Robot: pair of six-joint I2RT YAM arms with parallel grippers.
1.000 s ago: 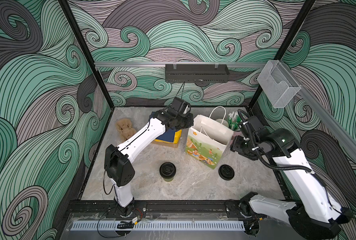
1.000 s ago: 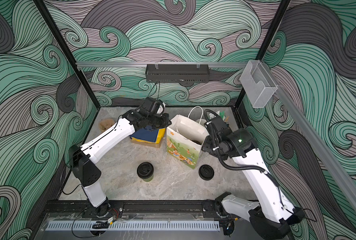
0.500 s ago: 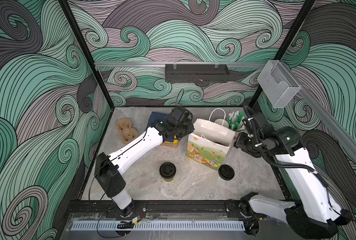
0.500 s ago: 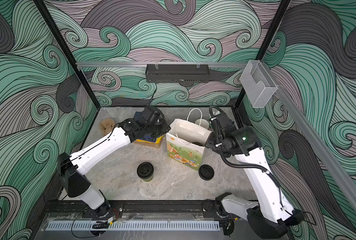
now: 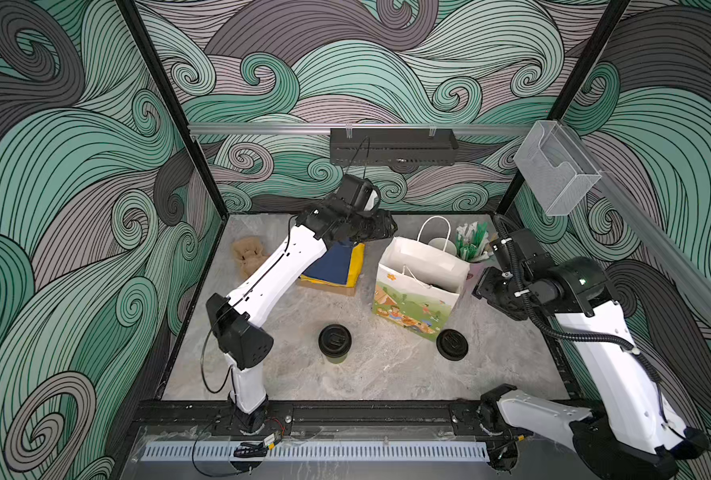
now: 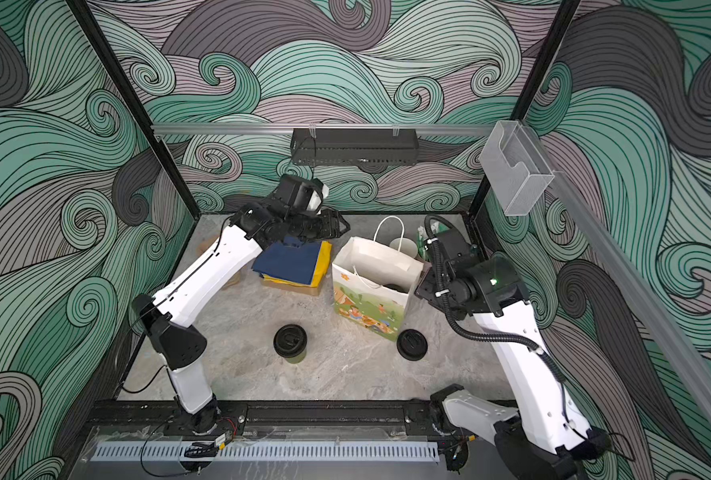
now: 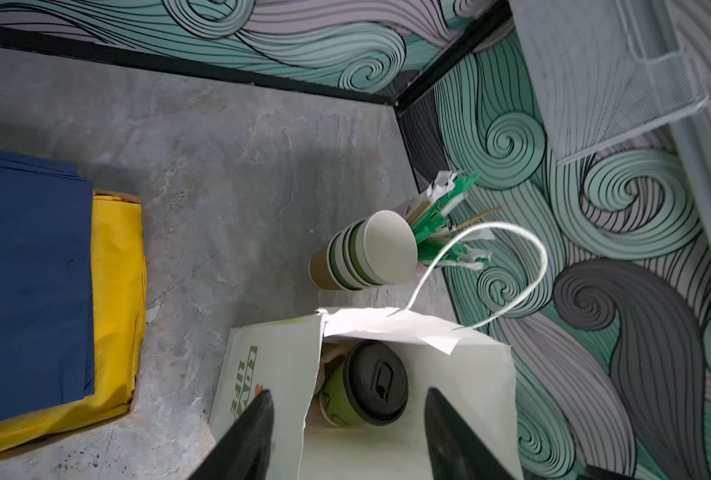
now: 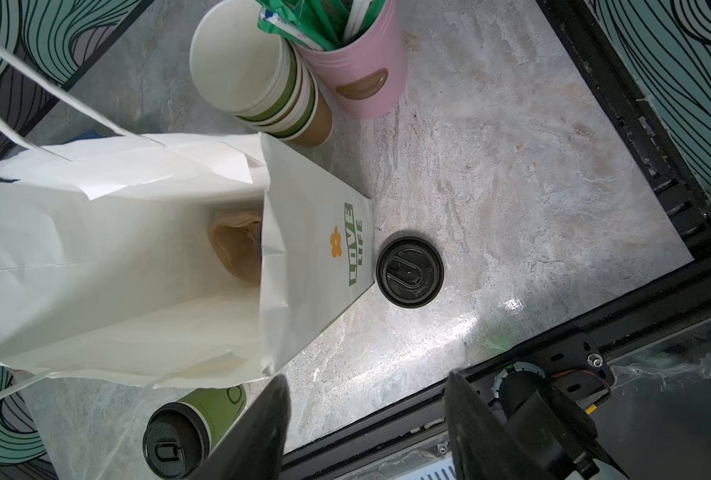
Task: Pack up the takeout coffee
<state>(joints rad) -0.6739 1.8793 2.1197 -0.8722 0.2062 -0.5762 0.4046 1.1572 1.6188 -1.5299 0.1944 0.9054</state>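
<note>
1. Lidded cups, two counted: first cup (image 7: 381, 380) inside the single paper bag (image 5: 412, 307); second cup (image 5: 335, 340) upright on the table (image 5: 387, 374).
2. Loose lid (image 5: 452, 344), one, beside bag.
3. Left gripper (image 7: 347, 392) and right gripper (image 8: 366, 374): both released, empty.

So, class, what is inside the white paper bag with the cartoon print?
One lidded coffee cup, green sides and black sip lid, sits in the paper bag beside something brown and crumpled. The bag's walls cover its floor and the cup's base.
</note>
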